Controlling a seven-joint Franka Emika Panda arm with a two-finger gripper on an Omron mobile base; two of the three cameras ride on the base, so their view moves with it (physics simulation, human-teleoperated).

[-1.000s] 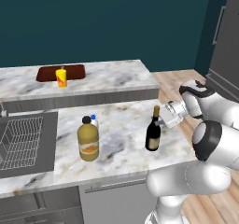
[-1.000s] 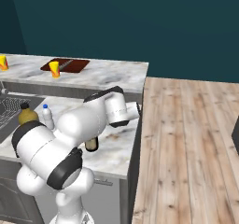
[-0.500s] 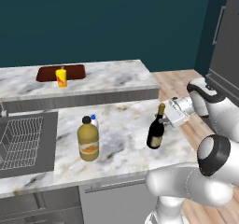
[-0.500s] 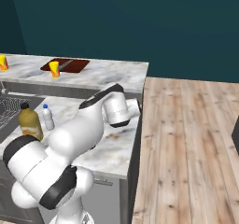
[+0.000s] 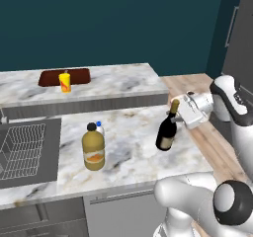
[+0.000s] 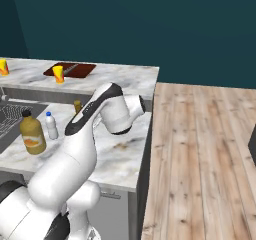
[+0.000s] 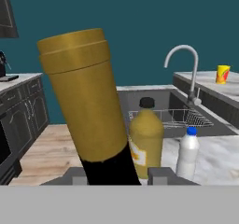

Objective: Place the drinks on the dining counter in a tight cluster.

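A: Where is the arm?
B: It reaches in from the right of the lower worktop (image 5: 133, 142), its hand turned sideways so the gripper (image 5: 179, 111) meets the neck of the wine bottle (image 5: 166, 131). The bottle leans, its gold-foil top tipped toward the hand.
A: And the fingers?
B: Clamped on the neck: in the hand view the two dark fingertips (image 7: 161, 174) sit on either side of the bottle (image 7: 91, 111), just below the foil.
A: What about the other drinks?
B: The amber bottle (image 5: 93, 147) stands well to the left of the wine bottle, on the same worktop, with the small water bottle (image 5: 100, 129) just behind it. The dining counter (image 5: 113, 90) lies beyond the wine bottle.
A: Anything one view adds?
B: The hand view shows the faucet (image 7: 186, 69); the right base view shows a second yellow cup (image 6: 4, 66) at the counter's far left.
A: Containers?
B: A dark tray (image 5: 52, 76) on the dining counter, with a yellow cup (image 5: 64, 81) at its front edge; whether the cup stands inside, I can't tell. The sink (image 5: 27, 149) holds a wire rack (image 5: 20, 144).
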